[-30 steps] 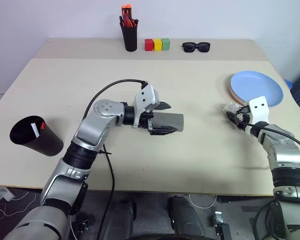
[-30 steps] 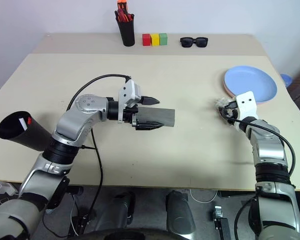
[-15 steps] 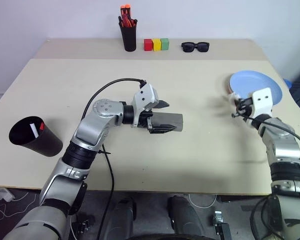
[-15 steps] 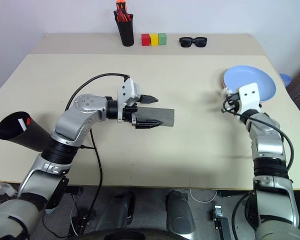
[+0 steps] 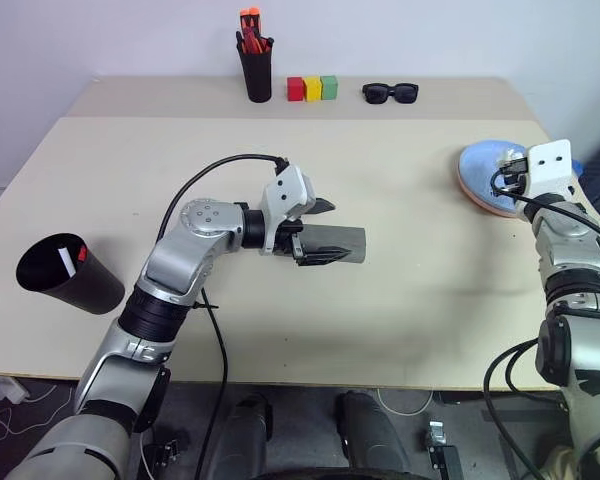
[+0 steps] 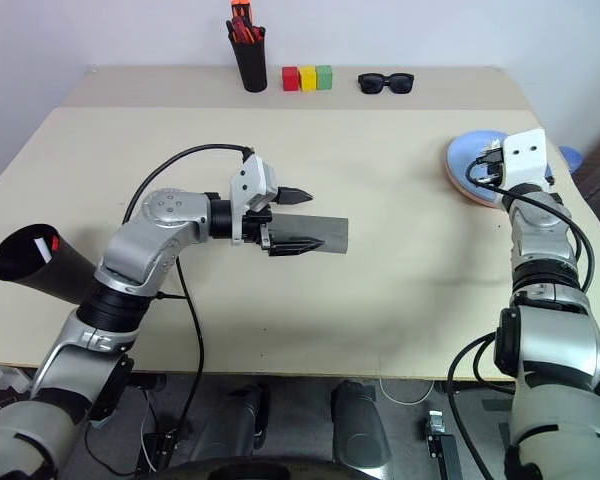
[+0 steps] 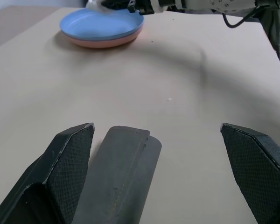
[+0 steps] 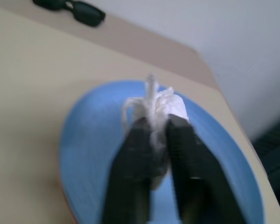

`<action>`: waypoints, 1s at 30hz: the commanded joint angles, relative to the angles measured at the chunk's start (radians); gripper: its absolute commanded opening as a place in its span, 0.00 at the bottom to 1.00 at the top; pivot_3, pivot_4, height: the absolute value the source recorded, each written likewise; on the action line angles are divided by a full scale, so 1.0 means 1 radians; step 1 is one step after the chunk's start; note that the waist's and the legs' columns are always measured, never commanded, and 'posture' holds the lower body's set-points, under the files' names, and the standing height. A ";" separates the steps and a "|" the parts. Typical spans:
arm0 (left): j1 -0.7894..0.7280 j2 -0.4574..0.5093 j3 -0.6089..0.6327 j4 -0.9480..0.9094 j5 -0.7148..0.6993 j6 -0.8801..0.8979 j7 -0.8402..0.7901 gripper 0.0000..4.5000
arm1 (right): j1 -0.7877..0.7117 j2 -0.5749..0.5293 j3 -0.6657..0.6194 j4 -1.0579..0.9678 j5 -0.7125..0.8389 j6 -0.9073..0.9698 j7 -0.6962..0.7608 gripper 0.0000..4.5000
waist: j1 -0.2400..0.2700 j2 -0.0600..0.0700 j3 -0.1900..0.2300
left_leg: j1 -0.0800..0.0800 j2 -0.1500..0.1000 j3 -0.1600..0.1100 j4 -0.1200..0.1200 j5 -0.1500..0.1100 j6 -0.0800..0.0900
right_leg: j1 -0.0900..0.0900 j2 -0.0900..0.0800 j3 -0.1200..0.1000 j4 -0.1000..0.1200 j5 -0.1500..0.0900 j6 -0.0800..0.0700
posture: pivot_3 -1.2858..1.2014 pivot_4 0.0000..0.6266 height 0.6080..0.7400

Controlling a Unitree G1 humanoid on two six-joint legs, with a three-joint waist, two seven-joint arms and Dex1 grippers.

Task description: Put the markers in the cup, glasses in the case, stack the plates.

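Observation:
The grey case (image 5: 332, 243) lies shut on the table's middle, between the wide-open fingers of my left gripper (image 5: 334, 235); in the left wrist view the case (image 7: 123, 172) sits nearer one fingertip. The light blue plate (image 5: 483, 170) rests on the pink plate (image 7: 100, 43) at the right edge. My right gripper (image 8: 156, 122) hovers over the blue plate (image 8: 98, 154), pinching a crumpled white wad (image 8: 161, 105). The black cup (image 5: 65, 278) stands upright at the near left with the white and red markers (image 5: 72, 258) inside. The glasses are at the far edge.
At the far edge stand a black pen holder (image 5: 258, 72) with orange-red pens, three coloured blocks (image 5: 313, 88) and black sunglasses (image 5: 391, 93). The plates sit close to the table's right edge.
My right gripper has risen and travelled toward the far right, carrying the white wad from beside the plates to above the blue one. The left arm and the case have stayed put.

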 commanded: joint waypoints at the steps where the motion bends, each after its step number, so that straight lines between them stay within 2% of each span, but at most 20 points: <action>1: 0.005 0.010 0.029 -0.046 -0.022 0.009 0.011 1.00 | -0.047 -0.027 -0.007 0.023 -0.007 -0.034 -0.022 0.66 | -0.001 0.000 0.000 | 0.000 0.000 0.000 0.000 0.000 0.000 | 0.000 0.000 0.000 0.000 0.000 0.000 | 0.52 0.24 1.00; 2: 0.007 0.011 0.030 -0.049 -0.023 0.011 0.014 1.00 | -0.051 -0.027 -0.013 0.026 -0.002 -0.036 -0.025 0.74 | -0.001 0.000 0.000 | 0.000 0.000 0.000 0.000 0.000 0.000 | 0.000 0.000 0.000 0.000 0.000 0.000 | 0.52 0.24 1.00; 4: 0.011 0.011 0.032 -0.052 -0.024 0.011 0.019 1.00 | -0.054 -0.029 -0.021 0.028 0.007 -0.040 -0.022 0.98 | -0.004 0.000 0.000 | 0.000 0.000 0.000 0.000 0.000 0.000 | 0.000 0.000 0.000 0.000 0.000 0.000 | 0.52 0.24 1.00; 9: 0.023 -0.017 0.045 -0.043 -0.010 -0.049 0.068 1.00 | -0.048 -0.035 -0.070 -0.003 0.063 -0.057 0.012 0.98 | -0.008 0.000 0.000 | 0.000 0.000 0.000 0.000 0.000 0.000 | 0.000 0.000 0.000 0.000 0.000 0.000 | 0.52 0.24 1.00; 14: 0.065 -0.113 0.131 -0.019 -0.002 -0.218 0.215 1.00 | 0.061 0.006 -0.162 -0.198 0.227 -0.099 0.228 0.98 | -0.008 0.000 0.000 | 0.000 0.000 0.000 0.000 0.000 0.000 | 0.000 0.000 0.000 0.000 0.000 0.000 | 0.52 0.24 1.00; 16: 0.084 -0.162 0.166 -0.013 0.007 -0.283 0.290 1.00 | 0.176 0.030 -0.174 -0.371 0.299 -0.055 0.318 0.98 | -0.005 -0.001 0.000 | 0.000 0.000 0.000 0.000 0.000 0.000 | 0.001 0.000 0.000 -0.001 0.000 0.000 | 0.52 0.24 1.00; 19: 0.134 -0.201 0.196 -0.037 0.032 -0.366 0.372 1.00 | 0.419 0.051 -0.164 -0.737 0.416 0.102 0.421 0.98 | 0.008 0.000 0.000 | 0.000 0.000 -0.001 0.001 0.000 0.000 | 0.001 0.000 0.000 -0.001 0.000 0.000 | 0.52 0.24 1.00; 23: 0.213 -0.203 0.269 -0.097 -0.057 -0.364 0.381 1.00 | 0.707 0.057 -0.174 -1.144 0.508 0.286 0.422 0.98 | 0.011 0.002 -0.001 | -0.001 0.000 0.000 0.002 0.000 0.000 | 0.000 0.000 0.000 0.000 0.000 0.000 | 0.52 0.24 1.00; 25: 0.270 -0.172 0.295 -0.151 -0.097 -0.340 0.360 1.00 | 0.819 0.062 -0.190 -1.304 0.526 0.335 0.400 0.98 | 0.007 0.002 -0.001 | -0.001 0.000 0.000 0.002 0.000 0.000 | 0.000 0.000 0.000 0.000 0.000 0.000 | 0.52 0.24 1.00; 30: 0.482 -0.105 0.328 -0.295 -0.116 -0.362 0.352 1.00 | 1.040 0.077 -0.262 -1.541 0.573 0.395 0.386 0.98 | 0.010 0.003 -0.001 | 0.002 0.000 0.000 0.001 0.000 0.000 | 0.003 0.000 0.001 0.000 0.000 0.000 | 0.52 0.24 1.00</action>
